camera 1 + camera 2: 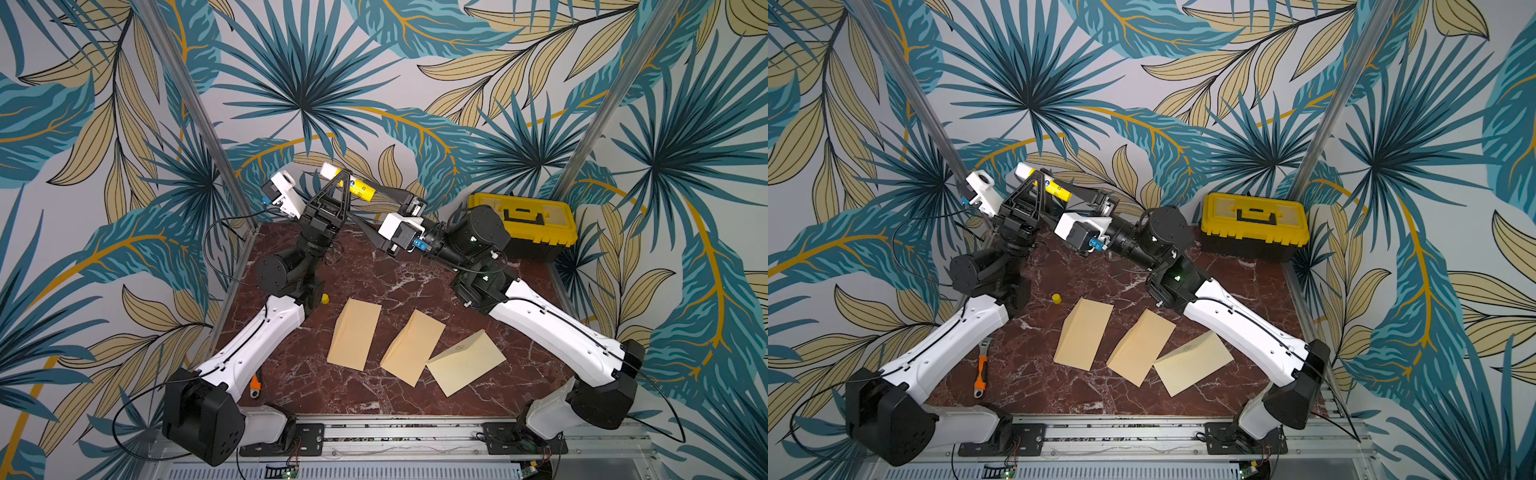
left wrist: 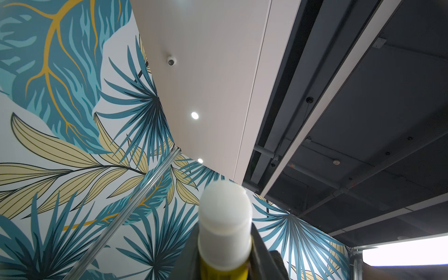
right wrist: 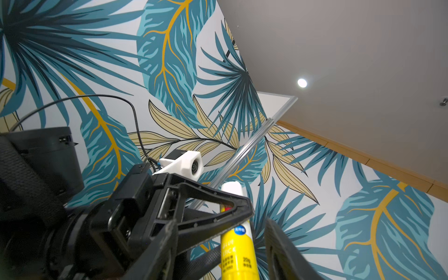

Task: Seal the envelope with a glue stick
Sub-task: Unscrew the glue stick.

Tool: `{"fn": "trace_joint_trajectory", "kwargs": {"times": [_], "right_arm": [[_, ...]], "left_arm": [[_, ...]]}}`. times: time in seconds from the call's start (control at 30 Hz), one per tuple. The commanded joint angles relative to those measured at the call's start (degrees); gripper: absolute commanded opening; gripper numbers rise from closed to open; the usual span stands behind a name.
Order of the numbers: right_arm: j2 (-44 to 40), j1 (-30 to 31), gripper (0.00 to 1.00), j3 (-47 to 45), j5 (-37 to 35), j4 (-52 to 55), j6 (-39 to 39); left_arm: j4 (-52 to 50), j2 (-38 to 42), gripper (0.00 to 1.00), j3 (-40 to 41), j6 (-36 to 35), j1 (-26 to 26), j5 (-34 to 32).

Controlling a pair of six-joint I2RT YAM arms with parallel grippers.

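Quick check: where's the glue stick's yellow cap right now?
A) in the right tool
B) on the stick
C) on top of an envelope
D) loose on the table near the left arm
D: the yellow cap lies on the marble table, clear of the envelopes, and the glue stick held in the left tool shows bare white glue.

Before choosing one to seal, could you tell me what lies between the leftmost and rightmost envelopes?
A third envelope lies on the table between the leftmost envelope and the rightmost envelope; both top views show it.
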State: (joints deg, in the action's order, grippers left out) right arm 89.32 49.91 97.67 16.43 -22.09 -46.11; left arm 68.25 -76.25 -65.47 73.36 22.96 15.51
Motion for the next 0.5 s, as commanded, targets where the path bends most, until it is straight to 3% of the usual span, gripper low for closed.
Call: {"fn": "trace_joint_trajectory", "kwargs": {"times": [0.0,0.47], "right_arm": [[0.68,0.36,0.56,0.78,-3.83,2.42,-4.77],[1.81,0.58,0.46,3.08,-6.92,4.57,-8.81]], "left_arm": [[0.34,1.26,0.0,0.43,0.46,0.16,-0.28],[-0.66,1.55,0.0,-0.03,0.41,0.68,-0.52]]}}
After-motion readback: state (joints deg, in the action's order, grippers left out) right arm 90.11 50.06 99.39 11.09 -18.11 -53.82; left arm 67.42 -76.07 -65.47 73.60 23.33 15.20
